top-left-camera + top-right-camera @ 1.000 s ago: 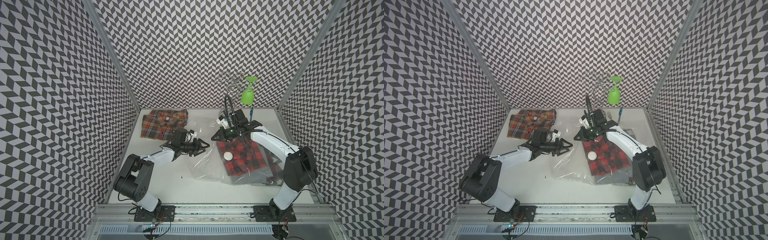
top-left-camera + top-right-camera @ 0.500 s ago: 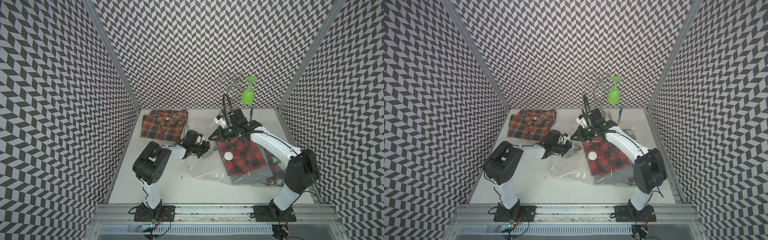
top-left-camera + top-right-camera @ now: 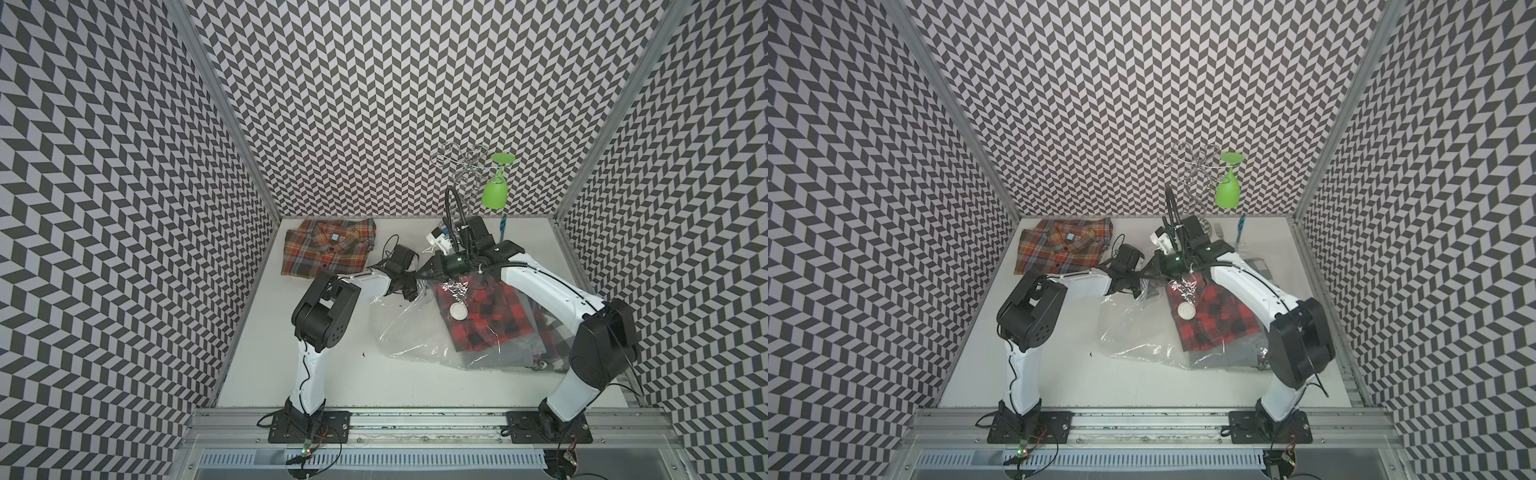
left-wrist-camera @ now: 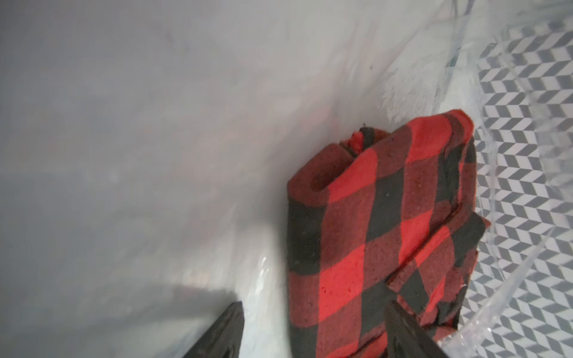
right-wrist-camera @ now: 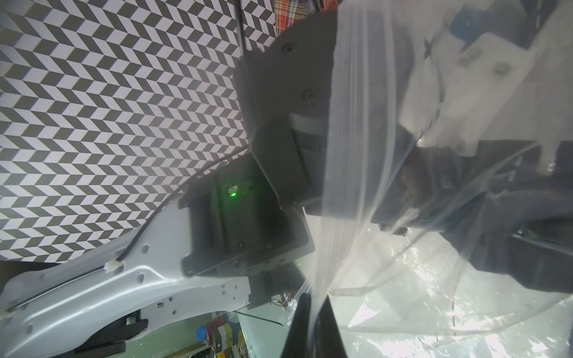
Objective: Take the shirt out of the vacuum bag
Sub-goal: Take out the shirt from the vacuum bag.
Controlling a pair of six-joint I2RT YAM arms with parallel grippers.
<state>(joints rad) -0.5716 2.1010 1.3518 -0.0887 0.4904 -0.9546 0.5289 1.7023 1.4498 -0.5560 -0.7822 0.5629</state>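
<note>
Right pincer point(image 5: 313, 328) pinches the top lip of the vacuum bag point(image 3: 399, 332), holding it up off the desk point(image 3: 332, 386) so the mouth gapes. Left pincer point(image 4: 313, 331) is inside that mouth, jaws spread at the folded red-and-black shirt point(image 4: 356, 217), which lies in the bag, not gripped yet

The space is enclosed on three sides by panels covered in a black-and-white chevron pattern: a back wall point(image 3: 395, 104) at 12 o'clock, a wall at 9 o'clock point(image 3: 104, 208) and a wall at 3 o'clock point(image 3: 685, 208). The corners are marked by a slanting aluminium post at 11 o'clock point(image 3: 230, 124) and a matching post at 1 o'clock point(image 3: 609, 124). A plain white tabletop point(image 3: 374, 382) is lit evenly, and only soft shadows are cast. At 6 o'clock it is bordered by a metal rail point(image 3: 415, 419), with a slotted strip point(image 3: 415, 459) below.
</note>
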